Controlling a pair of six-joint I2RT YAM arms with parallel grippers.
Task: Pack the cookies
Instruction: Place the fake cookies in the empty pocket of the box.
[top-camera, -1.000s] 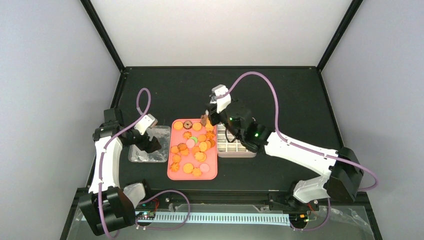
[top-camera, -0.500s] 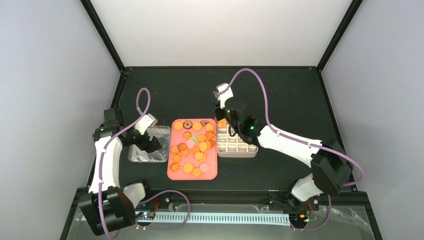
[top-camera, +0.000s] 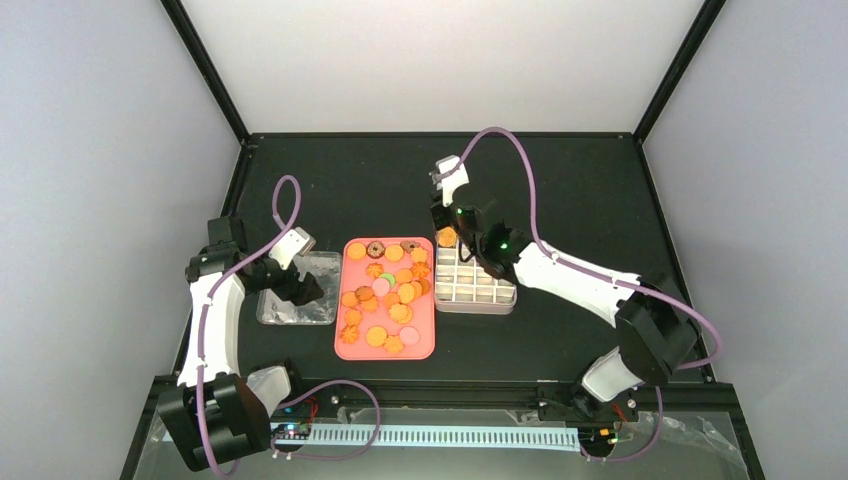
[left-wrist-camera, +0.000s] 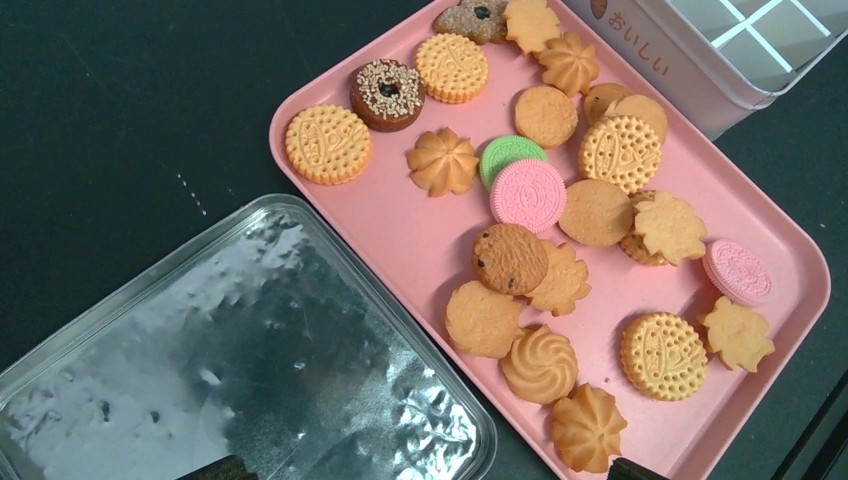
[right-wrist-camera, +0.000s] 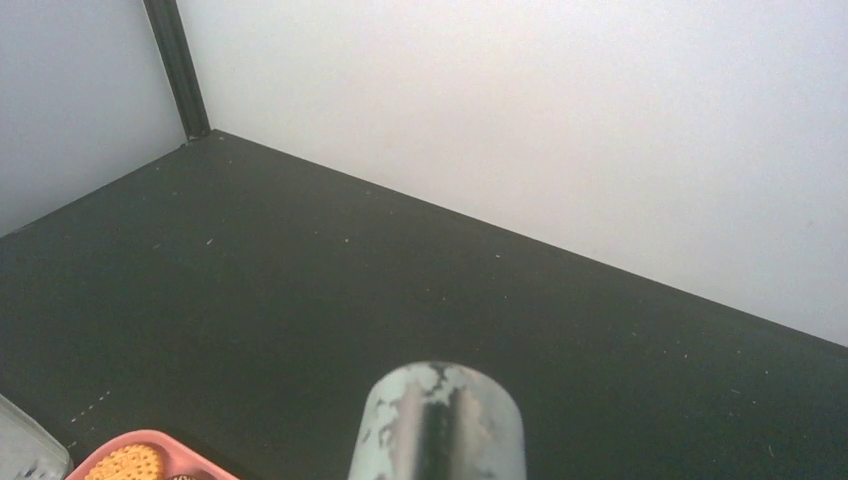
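Cookie (top-camera: 446, 238) above tin (top-camera: 478, 309) corner
Right gripper (top-camera: 447, 236) pinches a cookie over the tin's eleven-o'clock corner; left gripper (top-camera: 306, 290) spread; bare table (top-camera: 580, 200) toward twelve; tin reads "おいしい".

A matte black bench (top-camera: 340, 175) sits inside a pale, plain enclosure: a white back wall (top-camera: 440, 60) and 2 greyish side walls (top-camera: 100, 150), joined by 2 slanting black corner struts (top-camera: 205, 70). Light is even and soft.
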